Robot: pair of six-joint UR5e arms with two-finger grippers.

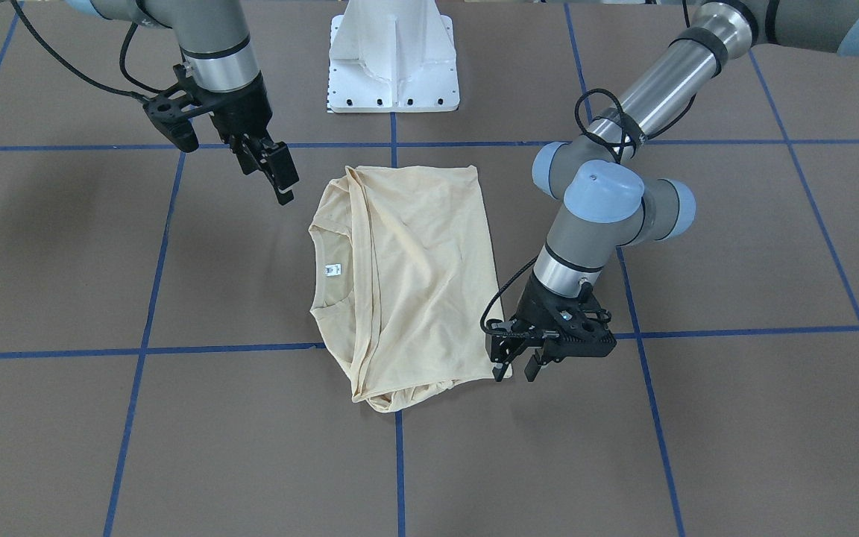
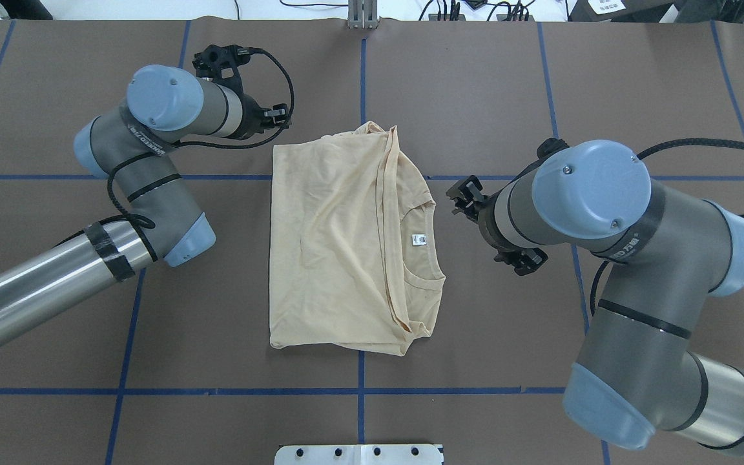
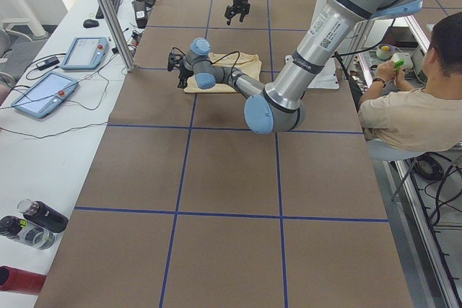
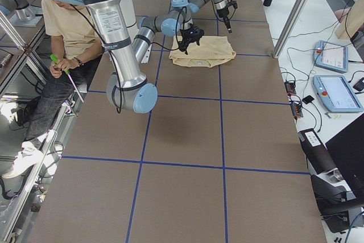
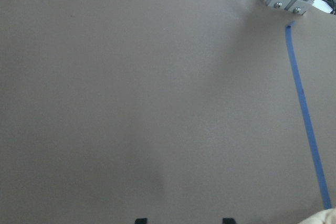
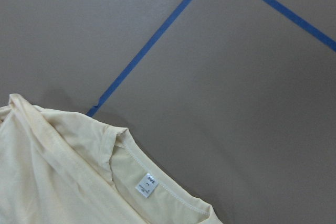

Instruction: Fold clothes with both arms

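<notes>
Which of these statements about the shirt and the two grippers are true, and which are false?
1. The T-shirt lies folded on the table with its neck label showing. True.
2. The left gripper is shut on the fabric. False: its fingers are apart beside a corner of the shirt and hold nothing.
3. The right gripper is beside the collar side, off the fabric. True.
4. The navy print faces up. False: only plain cream fabric shows.
</notes>
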